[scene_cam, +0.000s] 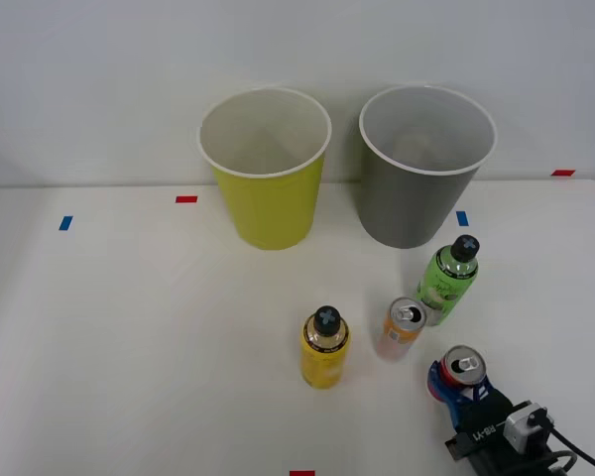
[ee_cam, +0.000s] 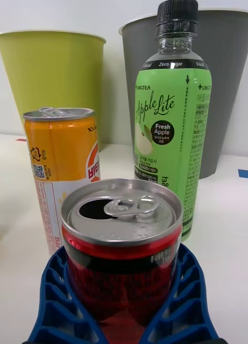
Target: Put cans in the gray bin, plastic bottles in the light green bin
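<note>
Front view: right gripper (scene_cam: pixel 460 382) at the near right table edge, blue fingers pinching the red can (scene_cam: pixel 462 366), which stands upright on the white table (scene_cam: pixel 129 337), opened pull-tab top showing. Orange can (scene_cam: pixel 403 328) stands just beyond and to the left of it, upright, top also open. Green-labelled bottle (scene_cam: pixel 448 279) is close behind the orange can, black cap on, upright. Yellow-labelled bottle (scene_cam: pixel 325 347) stands apart to the left, upright, capped. At the far side, light green bin (scene_cam: pixel 269 188) on the left, gray bin (scene_cam: pixel 416 188) on the right, side by side and near each other; no can or bottle seen in either.

Right wrist view: red can (ee_cam: pixel 121 252) clamped between ribbed blue fingers (ee_cam: pixel 59 301), closed around its lower body. Orange can (ee_cam: pixel 62 161) and green-labelled bottle (ee_cam: pixel 172 145) stand just behind it, light green bin (ee_cam: pixel 51 80) and gray bin (ee_cam: pixel 226 80) farther back.
</note>
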